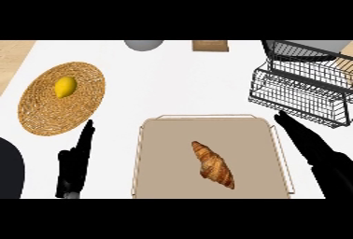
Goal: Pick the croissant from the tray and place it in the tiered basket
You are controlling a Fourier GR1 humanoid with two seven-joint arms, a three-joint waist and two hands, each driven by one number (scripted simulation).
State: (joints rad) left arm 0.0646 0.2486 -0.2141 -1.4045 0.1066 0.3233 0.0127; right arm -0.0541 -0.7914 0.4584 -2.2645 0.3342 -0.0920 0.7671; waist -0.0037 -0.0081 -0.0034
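A brown croissant (pixel 213 165) lies slantwise in the middle of the beige tray (pixel 160 154) at the front of the white counter. The black wire tiered basket (pixel 300 88) stands at the back right. My right hand (pixel 307 142) is open beside the tray's right rim, its straight fingers pointing up toward the basket's front corner. My left hand (pixel 77 163) is open to the left of the tray, fingers straight and pointing away from me. Neither hand touches the croissant.
A round woven mat (pixel 41 112) at the left carries a yellow lemon (pixel 66 87). A grey bowl (pixel 144 44) and a small wooden block (pixel 210 45) sit at the counter's far edge. A dark rounded shape (pixel 8 170) shows at the lower left.
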